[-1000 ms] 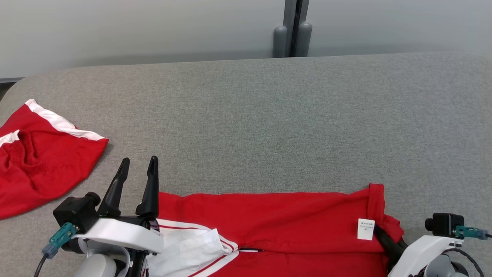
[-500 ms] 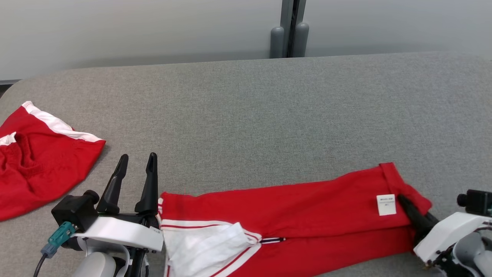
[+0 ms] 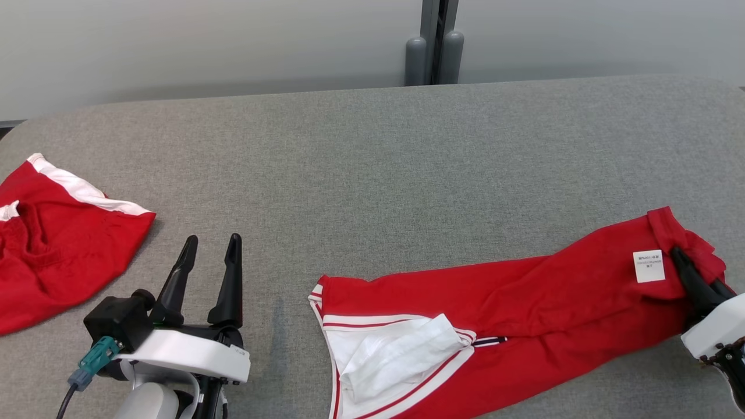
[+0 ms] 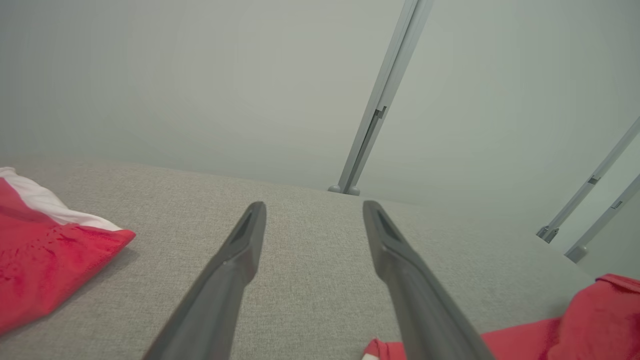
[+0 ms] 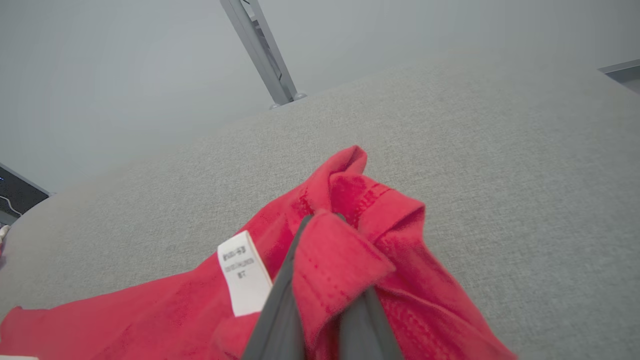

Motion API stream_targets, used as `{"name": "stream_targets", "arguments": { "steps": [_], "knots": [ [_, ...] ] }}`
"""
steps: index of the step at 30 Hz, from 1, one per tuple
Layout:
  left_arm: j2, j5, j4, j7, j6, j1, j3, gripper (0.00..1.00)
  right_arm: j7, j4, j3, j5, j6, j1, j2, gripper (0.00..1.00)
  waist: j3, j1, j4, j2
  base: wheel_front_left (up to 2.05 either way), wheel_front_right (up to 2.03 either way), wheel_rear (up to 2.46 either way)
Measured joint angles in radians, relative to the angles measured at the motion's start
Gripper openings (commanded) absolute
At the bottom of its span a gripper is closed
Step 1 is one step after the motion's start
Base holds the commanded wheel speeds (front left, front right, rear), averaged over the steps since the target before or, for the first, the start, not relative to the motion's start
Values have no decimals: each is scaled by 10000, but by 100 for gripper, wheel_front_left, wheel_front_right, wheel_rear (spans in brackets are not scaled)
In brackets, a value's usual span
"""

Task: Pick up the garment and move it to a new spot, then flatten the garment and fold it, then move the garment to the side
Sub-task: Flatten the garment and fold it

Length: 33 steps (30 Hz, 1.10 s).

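A folded red garment with white and striped trim lies across the near right of the grey table, its collar end toward me and a white care label near its far right end. My right gripper is shut on that right end, red cloth bunched between its dark fingers. The left gripper stands open at the lower left, nothing between its fingers, well left of the garment's collar end.
A second red and white garment lies crumpled at the table's left edge, also in the left wrist view. A grey post rises behind the table against a pale wall. The table's right edge is close to my right gripper.
My right gripper has dragged the garment to the right and slightly away, so its collar end slid clear of the left gripper. The left gripper stayed put and open.
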Motion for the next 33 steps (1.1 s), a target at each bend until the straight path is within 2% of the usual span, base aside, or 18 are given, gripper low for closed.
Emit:
{"name": "stream_targets", "arguments": {
  "steps": [6,13,18,21,25,33],
  "knots": [
    [-48,-2,94,0,0,124,2,100,-2,-1225,2,-58,0,304,-40,0,-213,0,10,0,0,0,0],
    [0,-2,29,0,59,242,155,100,621,-3287,69,-234,-2,782,58,0,-492,0,-23,0,0,0,0],
    [4,-2,-92,2,123,384,163,100,1321,-4608,359,-428,-4,1099,554,0,-612,0,153,0,0,0,0],
    [-8,-2,-144,2,159,389,155,100,1714,-5168,706,-454,-4,1144,1078,0,-632,0,356,0,0,0,0],
    [-42,-6,-159,4,190,403,132,100,2086,-5198,1087,-466,-4,1127,1682,0,-642,0,725,0,0,0,0],
    [-163,-31,-153,4,217,446,113,100,2351,-4008,1492,-493,-6,910,2719,0,-646,0,1628,0,0,0,0]
  ]
}}
